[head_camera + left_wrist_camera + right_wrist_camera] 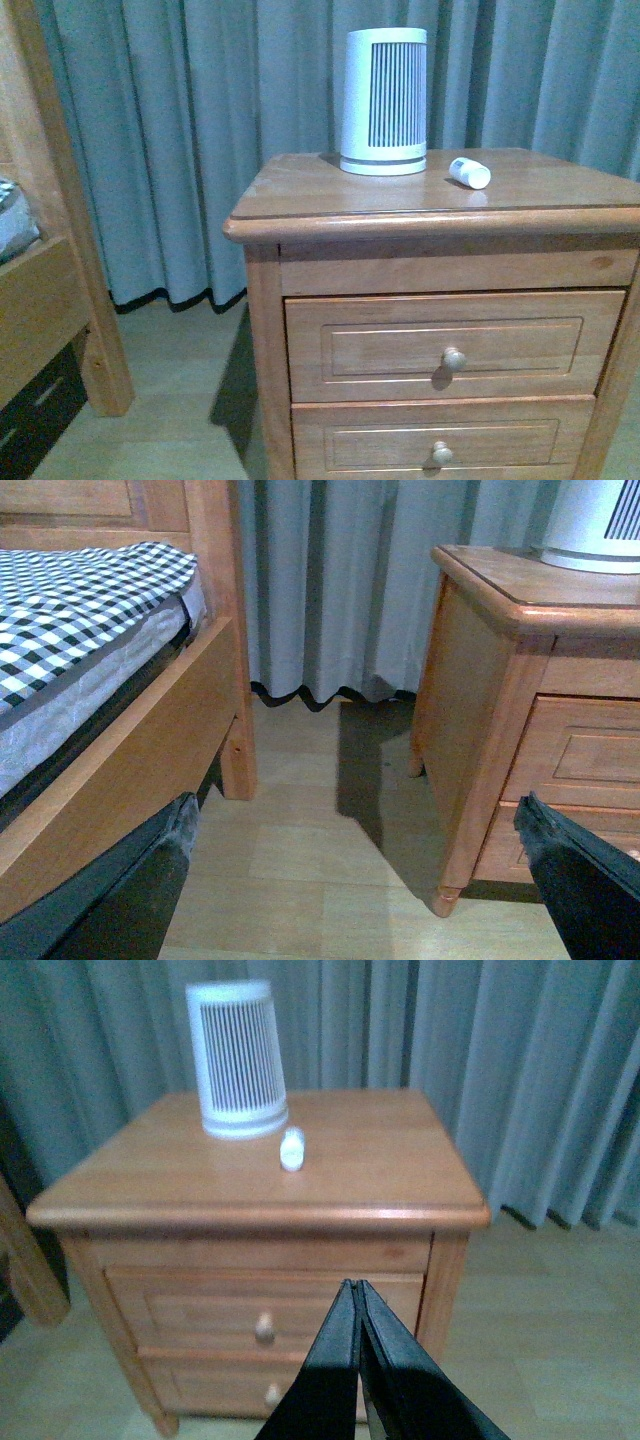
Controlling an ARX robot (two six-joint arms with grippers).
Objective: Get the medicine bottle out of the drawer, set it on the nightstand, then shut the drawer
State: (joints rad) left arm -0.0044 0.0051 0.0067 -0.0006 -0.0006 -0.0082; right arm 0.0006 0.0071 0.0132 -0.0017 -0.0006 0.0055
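Note:
The medicine bottle (469, 172) lies on its side on top of the nightstand (300, 195), right of the white slatted tower. It also shows in the right wrist view (291, 1148). The upper drawer (455, 345) is closed flush, its round knob (454, 358) showing. My right gripper (355, 1285) is shut and empty, held back in front of the nightstand (400, 1175), level with the upper drawer (265, 1305). My left gripper (355, 825) is open and empty, low over the floor between the bed and the nightstand (470, 670). Neither arm shows in the front view.
A white slatted tower appliance (384, 100) stands at the back of the nightstand top. The lower drawer (440, 445) is shut. A wooden bed frame (150, 750) with a checked mattress stands to the left. Grey-blue curtains (180, 130) hang behind. Pale wood floor (300, 870) lies between.

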